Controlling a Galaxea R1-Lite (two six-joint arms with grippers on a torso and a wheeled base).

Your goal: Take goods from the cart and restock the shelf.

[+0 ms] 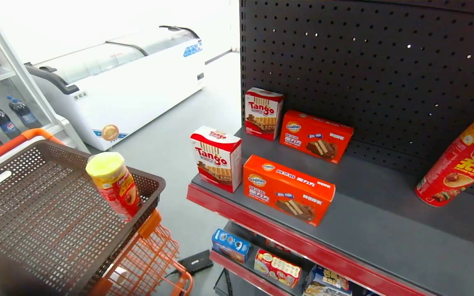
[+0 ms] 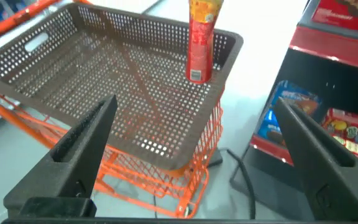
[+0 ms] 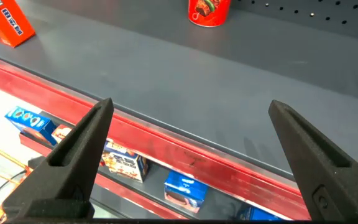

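The left pincer [image 2: 193,102] hangs with its jaws spread wide and nothing between them, over the side of the brown basket [image 1: 35,230] farther from the shelf [image 1: 385,222]. The can [image 1: 114,185] stands well apart from it, across the basket, by the wall nearest the shelf. Its label is red and yellow with a yellow lid; the print is too small to make out. The right pincer [image 3: 190,106] is also wide and bare, over the shelf's red front edge. A second can [image 1: 459,162] is well apart from it at the shelf's back, upright in front of the pegboard [image 1: 344,49]. Toward the shelf's cart end stand two red-and-white wafer boxes [image 1: 216,158] and two orange boxes [image 1: 288,190], all with printed fronts facing outward.
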